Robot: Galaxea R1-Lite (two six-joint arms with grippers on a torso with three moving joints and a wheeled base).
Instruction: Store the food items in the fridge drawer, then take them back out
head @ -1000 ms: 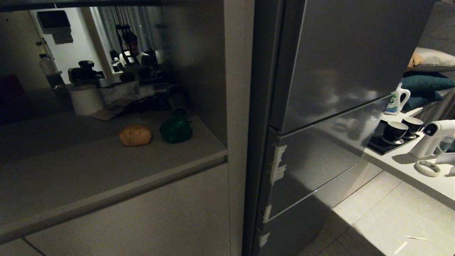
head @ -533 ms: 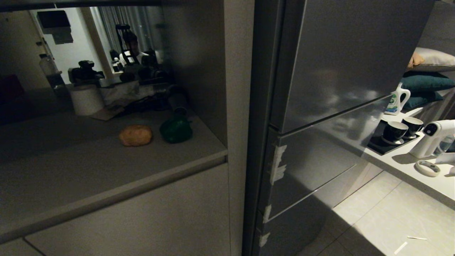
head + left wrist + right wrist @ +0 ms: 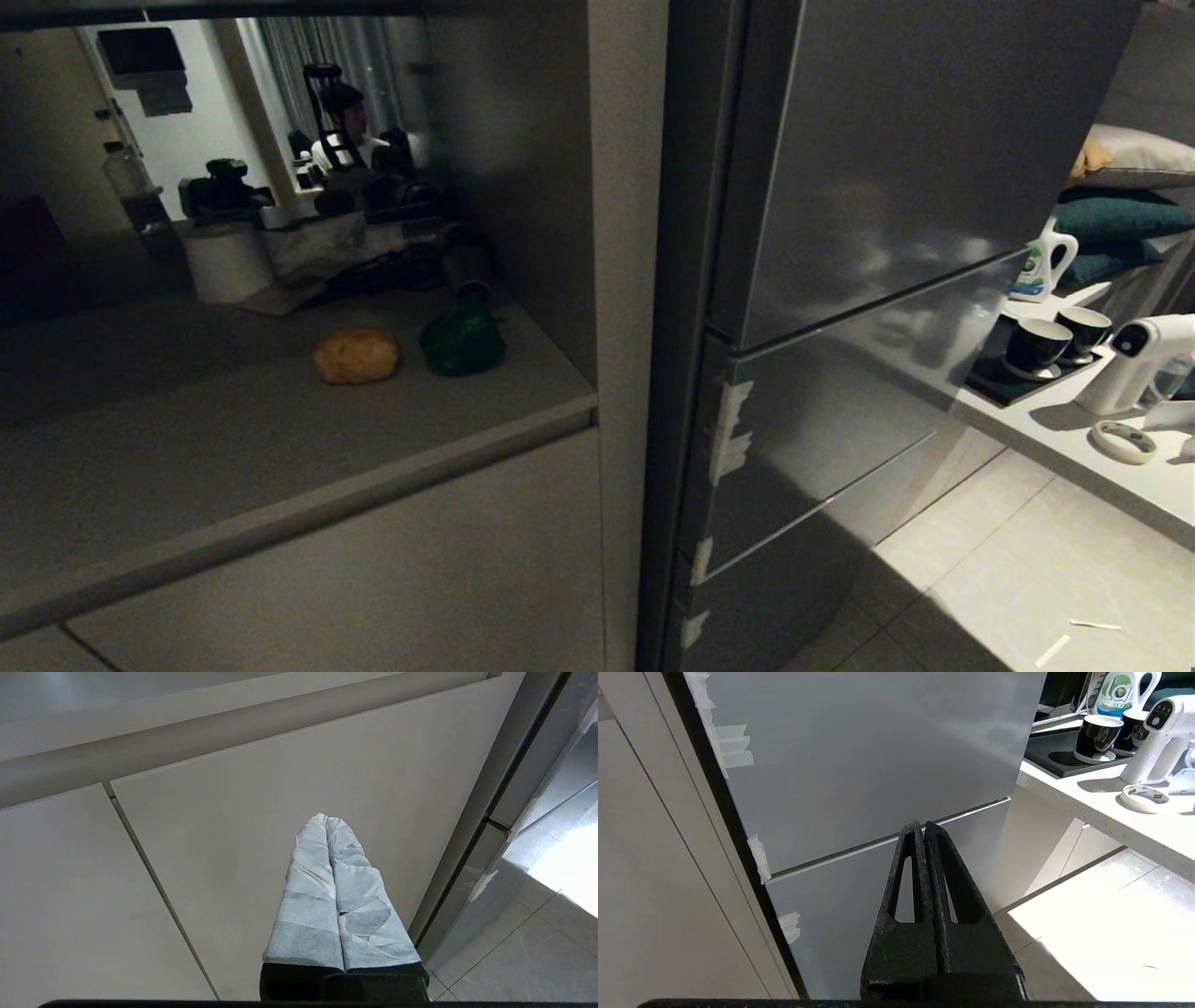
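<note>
The head view shows the potato (image 3: pixel 356 356) and the green bell pepper (image 3: pixel 462 342) lying side by side, close but apart, on the grey counter (image 3: pixel 280 439) to the left of the fridge, and neither arm appears in this view. The fridge drawer (image 3: pixel 822 439), the middle dark grey panel with several tape scraps (image 3: pixel 729 431) on its left edge, is fully closed, so I judge the task has not really begun and the first step is to pull this drawer open. The right gripper (image 3: pixel 921 828) has its two black fingers pressed together with nothing between them, and they point at the seam just under the drawer panel, with the tape scraps off to one side of the fingertips. The left gripper (image 3: pixel 327 820), with fingers wrapped in pale cloth and also closed on nothing, faces the plain cabinet front (image 3: pixel 280 812) below the counter, and the fridge edge stands beside it. To do the step well, the right fingers should probably open first and then catch the drawer's edge near the tape, pulling straight outward. The dark scene makes the exact edge hard to see.
</note>
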